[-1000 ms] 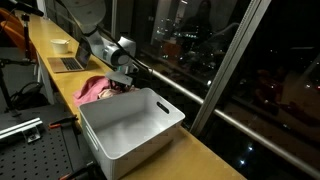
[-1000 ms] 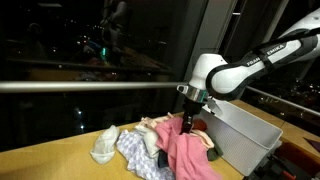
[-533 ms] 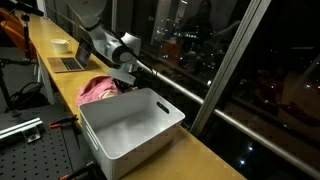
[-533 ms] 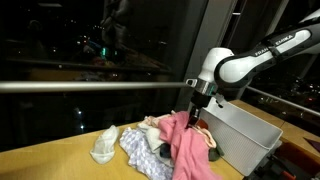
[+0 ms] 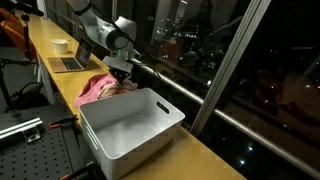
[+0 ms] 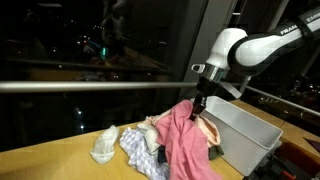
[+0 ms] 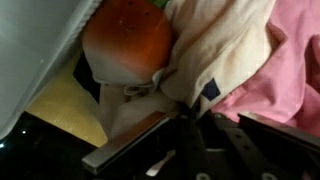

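My gripper is shut on a cream cloth and holds its top edge up above the wooden counter, so the cloth hangs in a peak beside the white bin. From the opposite side the gripper holds the cloth next to the pink one, to the left of the bin. In the wrist view, cream fabric with a blue tag and pink fabric bunch at the fingertips of the gripper. An orange-red rounded item lies just beyond them.
More clothes lie on the counter: a white piece and a blue-patterned piece. A laptop and a white cup sit farther along the counter. A dark window with a metal rail runs right behind.
The gripper has closed on the cream cloth and risen, pulling the cloth up off the pile. The arm's wrist has lifted higher over the counter.
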You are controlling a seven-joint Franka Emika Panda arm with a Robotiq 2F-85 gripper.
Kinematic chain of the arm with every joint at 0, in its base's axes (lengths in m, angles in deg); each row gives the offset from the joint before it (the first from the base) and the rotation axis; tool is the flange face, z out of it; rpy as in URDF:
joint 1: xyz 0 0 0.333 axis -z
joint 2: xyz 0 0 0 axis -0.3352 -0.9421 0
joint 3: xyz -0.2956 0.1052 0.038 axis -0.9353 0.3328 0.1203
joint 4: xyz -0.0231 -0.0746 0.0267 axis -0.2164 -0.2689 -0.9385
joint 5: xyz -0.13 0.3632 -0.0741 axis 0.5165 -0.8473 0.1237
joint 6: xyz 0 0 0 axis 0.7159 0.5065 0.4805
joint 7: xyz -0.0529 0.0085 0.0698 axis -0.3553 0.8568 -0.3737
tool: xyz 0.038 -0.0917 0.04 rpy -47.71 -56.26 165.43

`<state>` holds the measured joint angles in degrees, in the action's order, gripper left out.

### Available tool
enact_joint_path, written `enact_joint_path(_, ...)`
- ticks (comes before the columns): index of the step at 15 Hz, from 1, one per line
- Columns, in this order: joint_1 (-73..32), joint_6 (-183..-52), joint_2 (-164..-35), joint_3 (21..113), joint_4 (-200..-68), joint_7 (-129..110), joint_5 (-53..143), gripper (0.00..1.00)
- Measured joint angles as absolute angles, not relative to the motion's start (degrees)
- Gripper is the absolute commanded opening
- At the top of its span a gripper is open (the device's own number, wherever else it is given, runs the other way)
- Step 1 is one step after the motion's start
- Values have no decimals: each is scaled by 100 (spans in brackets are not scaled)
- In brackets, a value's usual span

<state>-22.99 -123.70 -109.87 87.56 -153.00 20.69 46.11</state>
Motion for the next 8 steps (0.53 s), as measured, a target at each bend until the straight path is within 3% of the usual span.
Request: enact_joint_path(8, -2297, -12366, -9096, 8902, -16275, 2219, 4054, 3)
